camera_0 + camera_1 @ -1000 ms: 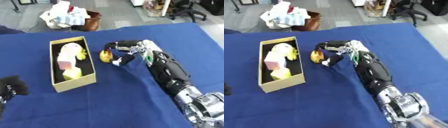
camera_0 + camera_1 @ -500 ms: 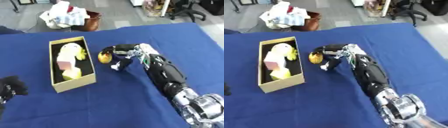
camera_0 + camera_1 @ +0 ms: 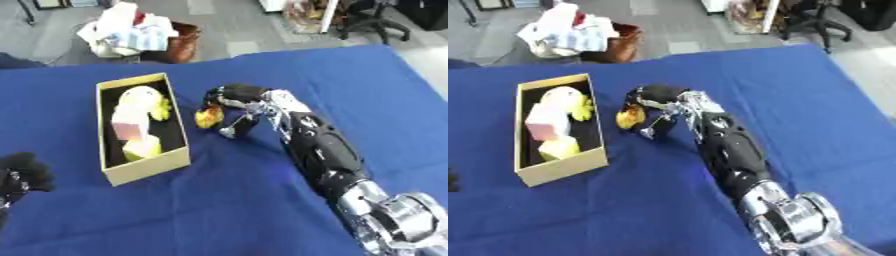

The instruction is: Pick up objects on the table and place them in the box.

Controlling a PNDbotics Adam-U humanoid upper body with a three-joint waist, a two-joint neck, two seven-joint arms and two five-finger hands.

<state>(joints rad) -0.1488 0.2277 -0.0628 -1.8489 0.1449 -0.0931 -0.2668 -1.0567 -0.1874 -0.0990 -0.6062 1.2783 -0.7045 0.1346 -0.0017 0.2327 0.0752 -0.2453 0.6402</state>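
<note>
While the head camera looks down at the blue worktop [image 3: 262, 200], the scene reads as follows.

Right arm: it enters from the lower right corner of the frame and stretches diagonally up toward the centre, black forearm shell above a silver joint near the bottom edge.

Right robot hand [image 3: 247, 101]: at the centre of the frame, just right of the box, palm turned toward the box with fingers curled over a small object; one silver-tipped finger points down to the cloth below the object.

Held object: a small yellow-orange toy [image 3: 208, 118], partly covered by the curled fingers, so its shape is not clear; it sits just right of the box's right wall and appears apart from it, low over the worktop or on it, I cannot tell which.

Box [image 3: 171, 125]: an open tan cardboard box with a dark inside, lying lengthwise in the left-centre of the frame.

Box contents: a pale yellow plush toy [image 3: 140, 100] at the far end, a pink block [image 3: 128, 129] in the middle, a yellow-green block [image 3: 142, 148] at the near end.

Left robot hand [image 3: 22, 175]: at the lower left edge of the frame, black, idle above the worktop with fingers open and holding nothing.
</note>
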